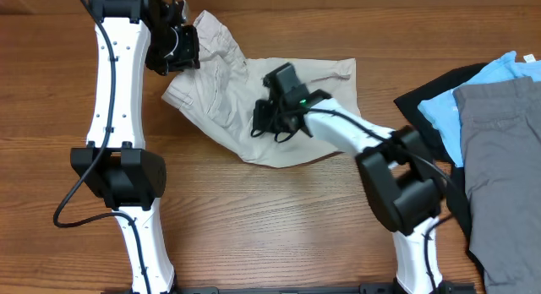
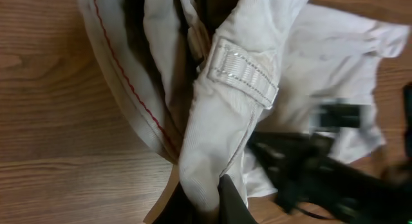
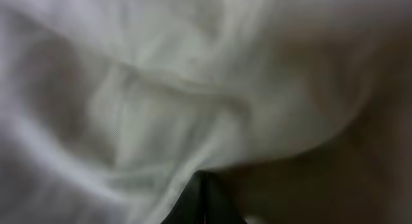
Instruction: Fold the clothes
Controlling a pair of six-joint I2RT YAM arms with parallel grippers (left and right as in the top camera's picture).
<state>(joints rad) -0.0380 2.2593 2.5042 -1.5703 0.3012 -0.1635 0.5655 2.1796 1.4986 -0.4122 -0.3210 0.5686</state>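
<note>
Cream shorts (image 1: 325,78) crumpled on the wooden surface (image 1: 254,235), centre-top, between the two arms; left tool (image 1: 189,42) clamped on the waistband end at the upper-left edge, cloth lifted and bunched there; its wrist view shows fabric pinched between the fingers (image 2: 226,199), belt loop (image 2: 242,72) just above; right tool (image 1: 264,121) pressed into the middle of the shorts, closed, cloth puckering into its fingertips (image 3: 203,199), view blurred; grey garment (image 1: 499,159) on a light blue garment (image 1: 439,115) on a black garment (image 1: 421,95), stacked at the right edge, well apart from the shorts
</note>
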